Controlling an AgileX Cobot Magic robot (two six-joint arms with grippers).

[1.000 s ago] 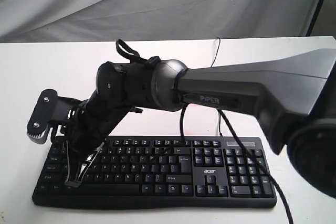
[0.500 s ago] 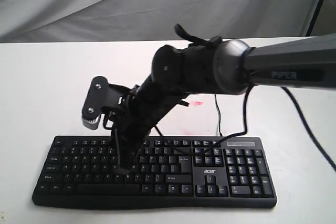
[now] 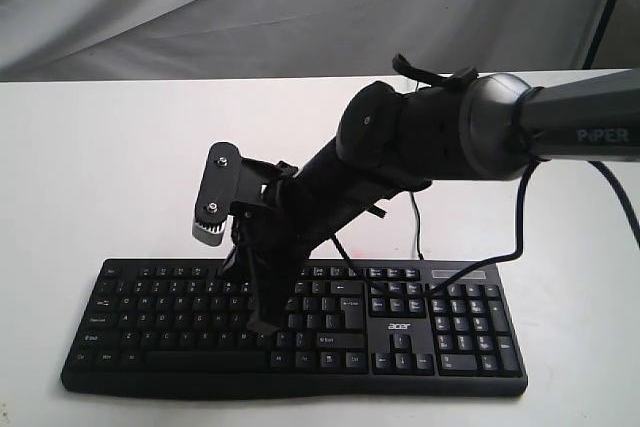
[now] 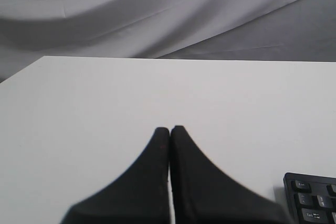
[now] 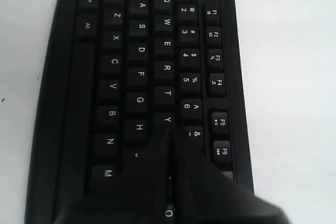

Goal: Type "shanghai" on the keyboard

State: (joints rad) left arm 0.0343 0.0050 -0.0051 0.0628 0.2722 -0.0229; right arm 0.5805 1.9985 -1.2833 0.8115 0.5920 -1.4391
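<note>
The black keyboard lies along the table's front edge, number pad and "acer" logo on the right. My right gripper reaches across from the right and points steeply down, its shut tips on or just above the middle letter rows. In the right wrist view the closed right gripper sits beside the H key and just below the Y key, covering the keys behind it on the keyboard. My left gripper is shut and empty over bare white table, with a keyboard corner at the edge.
The white table ends at a grey cloth backdrop. The keyboard's thin cable runs toward the back. A thicker arm cable loops above the number pad. A dark stand leg stands at the far right.
My right arm has swung rightward along the keyboard, carrying the shut gripper tip from the left-end letter keys to the middle ones.
</note>
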